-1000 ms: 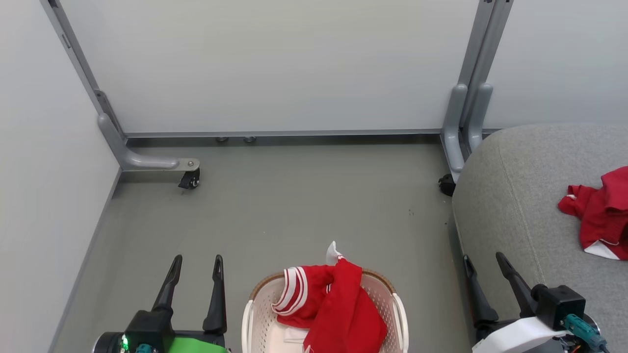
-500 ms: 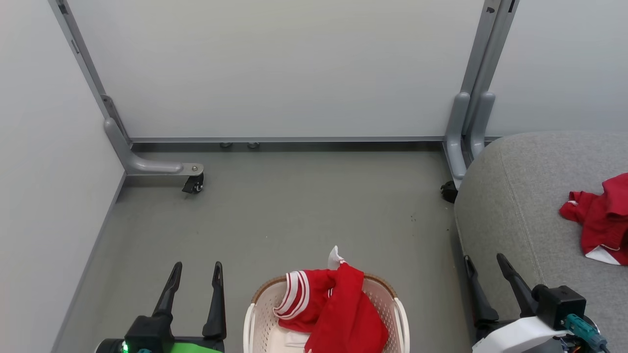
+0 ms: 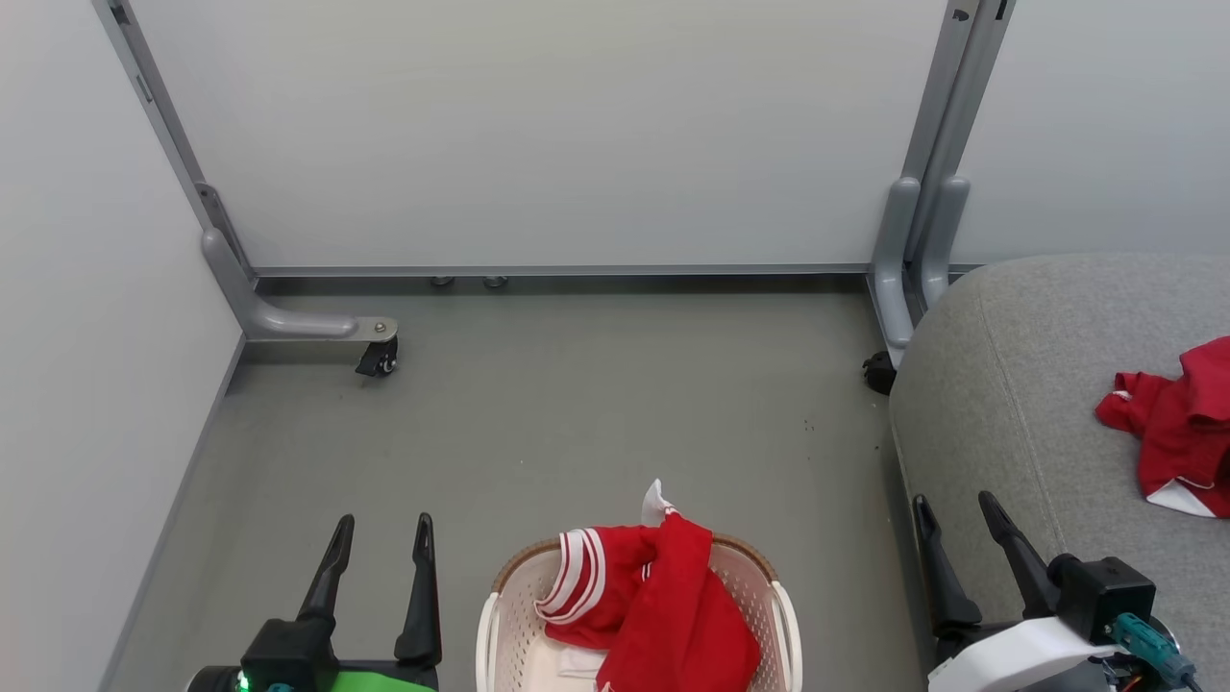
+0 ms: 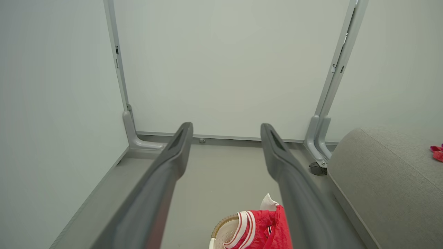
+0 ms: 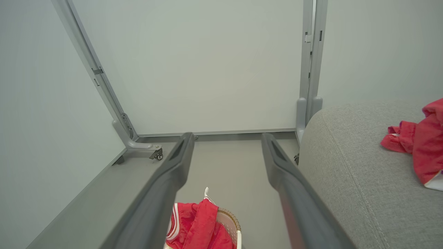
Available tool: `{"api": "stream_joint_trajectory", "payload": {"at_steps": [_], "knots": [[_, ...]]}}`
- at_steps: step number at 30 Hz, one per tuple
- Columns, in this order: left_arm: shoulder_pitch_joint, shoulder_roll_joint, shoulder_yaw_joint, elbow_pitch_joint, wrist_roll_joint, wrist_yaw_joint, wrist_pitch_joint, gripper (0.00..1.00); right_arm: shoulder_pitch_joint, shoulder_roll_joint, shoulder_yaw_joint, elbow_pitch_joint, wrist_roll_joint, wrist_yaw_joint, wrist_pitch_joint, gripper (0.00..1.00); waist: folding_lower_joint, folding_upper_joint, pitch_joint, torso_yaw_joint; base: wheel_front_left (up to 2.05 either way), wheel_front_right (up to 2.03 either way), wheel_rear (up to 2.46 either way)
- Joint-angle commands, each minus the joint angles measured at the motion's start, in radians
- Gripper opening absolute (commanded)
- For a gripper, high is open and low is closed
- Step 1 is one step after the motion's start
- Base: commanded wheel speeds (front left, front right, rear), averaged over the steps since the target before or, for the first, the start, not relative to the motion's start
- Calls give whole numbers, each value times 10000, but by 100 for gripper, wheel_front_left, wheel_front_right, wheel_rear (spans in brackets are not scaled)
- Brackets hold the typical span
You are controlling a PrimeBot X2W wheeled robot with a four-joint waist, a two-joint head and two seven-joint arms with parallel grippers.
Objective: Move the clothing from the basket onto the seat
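Along the floor's right edge stands the grey seat, one red garment already on it. At the floor's front edge the basket holds the remaining clothing, heaped upright, between two released, empty hands: the left hand just beside it and nearer, the right hand farther, by the seat's front edge.

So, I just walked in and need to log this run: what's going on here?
The robot is moving clothing from the basket on the floor to the grey seat. One red garment lies on the seat, while a striped red jersey is in the basket. The left gripper and right gripper are both open and hold nothing, one on each side of the basket.
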Motion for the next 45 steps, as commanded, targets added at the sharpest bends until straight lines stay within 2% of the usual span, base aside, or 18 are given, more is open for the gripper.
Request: {"api": "stream_joint_trajectory", "payload": {"at_steps": [1,9,15,23,29,33,39,45], "knots": [[-36,21,59,-20,-34,49,-4,100,-85,-14,-4,-42,30,-11,-4,100,0,0,8,-6,0,0,0],[-221,21,-77,116,-43,-9,-4,100,-279,-138,-85,-311,-115,-11,-4,100,0,0,347,-243,0,0,0],[-672,21,-445,409,-96,-74,-4,100,-490,-156,-293,-777,-270,-11,-4,100,0,0,1108,-671,0,0,0],[-2629,22,-1309,1217,346,-291,-4,100,-1372,-220,-724,-1560,-632,-11,-4,100,0,0,3790,-1323,0,0,0],[-4513,31,-1959,2653,637,-575,-5,100,-2214,-90,-737,-2067,-861,-9,-4,100,0,0,5998,-1900,0,0,0],[-5736,41,-2326,3685,1270,-690,-5,100,-2731,0,-636,-2374,-990,-9,-4,100,0,0,7171,-2314,0,0,0],[-7236,50,-2569,5591,1599,-860,-4,100,-3220,236,-314,-2785,-1120,-9,-4,100,0,0,8377,-2836,0,0,0],[-8318,67,-2749,7669,1505,-1020,-5,100,-3455,436,-115,-2914,-1079,-9,-4,100,0,0,9052,-3201,0,0,0]]}}
